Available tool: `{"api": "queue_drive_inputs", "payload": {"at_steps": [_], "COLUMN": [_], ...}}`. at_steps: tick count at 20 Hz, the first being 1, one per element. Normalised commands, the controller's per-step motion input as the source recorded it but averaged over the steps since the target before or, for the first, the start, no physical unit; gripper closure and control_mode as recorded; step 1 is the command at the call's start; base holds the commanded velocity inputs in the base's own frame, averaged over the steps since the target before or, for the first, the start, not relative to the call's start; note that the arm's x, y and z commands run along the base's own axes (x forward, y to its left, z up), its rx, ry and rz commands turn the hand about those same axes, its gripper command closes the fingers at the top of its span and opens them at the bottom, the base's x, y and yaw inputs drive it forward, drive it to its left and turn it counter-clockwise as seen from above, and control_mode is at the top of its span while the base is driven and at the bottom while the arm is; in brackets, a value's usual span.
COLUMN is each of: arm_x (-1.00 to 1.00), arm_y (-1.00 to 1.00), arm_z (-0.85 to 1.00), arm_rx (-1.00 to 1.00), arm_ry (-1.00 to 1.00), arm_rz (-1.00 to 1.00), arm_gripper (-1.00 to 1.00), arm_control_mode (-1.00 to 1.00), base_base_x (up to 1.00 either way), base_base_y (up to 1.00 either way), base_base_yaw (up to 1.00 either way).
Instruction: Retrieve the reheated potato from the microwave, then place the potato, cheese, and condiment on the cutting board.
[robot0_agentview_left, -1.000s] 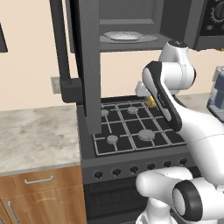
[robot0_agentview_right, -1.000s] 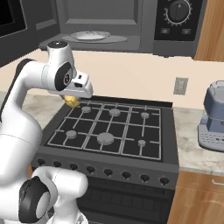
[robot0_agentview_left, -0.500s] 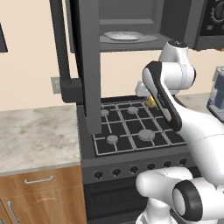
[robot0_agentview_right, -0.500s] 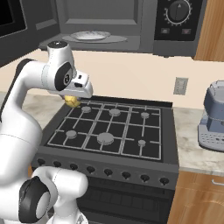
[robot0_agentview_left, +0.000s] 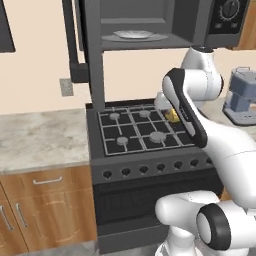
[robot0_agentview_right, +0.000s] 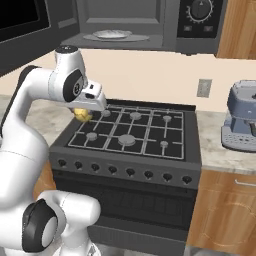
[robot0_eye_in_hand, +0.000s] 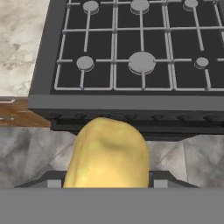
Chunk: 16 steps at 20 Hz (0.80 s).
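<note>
Item: potato (robot0_eye_in_hand: 106, 155). Smooth yellowish-tan lump, sitting between the jaws of the gripper (robot0_agentview_right: 86, 114), which is pinching it from both sides; the tips themselves are showing on either side of the lump in the hand view. In the base views the potato (robot0_agentview_left: 172, 115) is hanging in the air over the floor in front of the stove (robot0_agentview_left: 135, 131), clear of the grates.

Item: microwave (robot0_agentview_left: 150, 22). Mounted above the stove, its door (robot0_agentview_left: 75, 37) standing open, a white plate (robot0_agentview_right: 112, 35) lying inside with nothing visible on it. Judgement: the retrieval part is looking complete.

Item: coffee machine (robot0_agentview_right: 241, 119). Resting on the counter (robot0_agentview_right: 215, 155) to the right of the stove.

Items not located: cutting board, cheese, condiment. I cannot say from here where they are lying.

Risks, as judged:
- The lump is rounded and smooth, and the jaws are gripping it across a curved flank; a quick swing or sudden stop of the arm could be rolling it out of the pinch, dropping it to the floor (robot0_eye_in_hand: 35, 153).
- The open door is hanging close to the arm's upper reach; lifting high while turning could be clipping it.
- With the board out of sight, the base is likely needing to drive, and jolting in transit is adding to the slip hazard.
</note>
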Motion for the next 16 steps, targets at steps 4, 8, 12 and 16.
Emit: {"api": "queue_drive_inputs", "payload": {"at_steps": [4, 8, 12, 16], "arm_x": [0.0, 0.0, 0.0, 0.0], "arm_y": [0.0, 0.0, 0.0, 0.0], "arm_z": [0.0, 0.0, 0.0, 0.0], "arm_rx": [0.0, 0.0, 0.0, 0.0], "arm_ry": [0.0, 0.0, 0.0, 0.0], "arm_rz": [0.0, 0.0, 0.0, 0.0], "arm_gripper": [1.0, 1.0, 1.0, 1.0], "arm_control_mode": [1.0, 1.0, 1.0, 1.0], "base_base_x": [-0.34, -0.09, 0.0, 0.05], "base_base_y": [-0.19, -0.29, -0.53, -0.73], "base_base_yaw": [0.0, 0.0, -0.07, -0.08]}}
